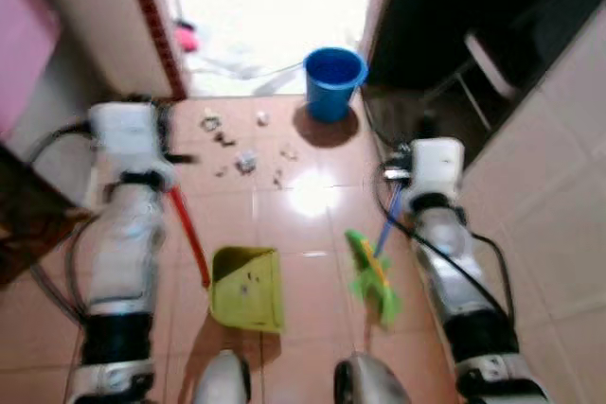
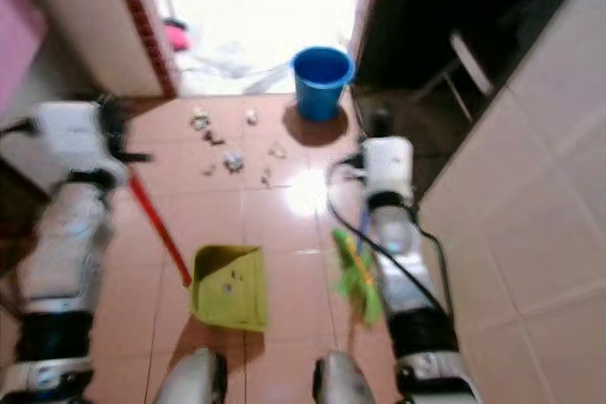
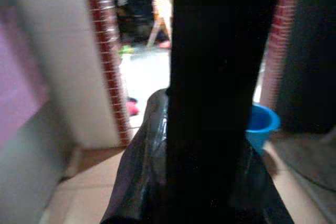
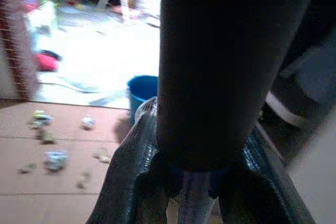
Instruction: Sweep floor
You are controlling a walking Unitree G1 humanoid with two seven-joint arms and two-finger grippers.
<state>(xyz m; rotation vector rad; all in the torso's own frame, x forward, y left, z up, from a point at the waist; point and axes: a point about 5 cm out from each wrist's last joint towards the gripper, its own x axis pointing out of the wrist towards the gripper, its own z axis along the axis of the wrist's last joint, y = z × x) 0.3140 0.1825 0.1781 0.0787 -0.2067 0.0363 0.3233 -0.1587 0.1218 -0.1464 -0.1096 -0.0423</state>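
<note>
Holding dustpan by red handle in closed left hand, broom in closed right hand; litter farther ahead, near bucket. Risk: scattering scraps toward doorway.

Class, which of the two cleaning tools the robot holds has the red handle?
The dustpan, yellow-green, on the robot's left; the broom has a blue handle.

The dustpan lay at my feet, my broom at its three o'clock, litter at twelve, a bucket at one.
</note>
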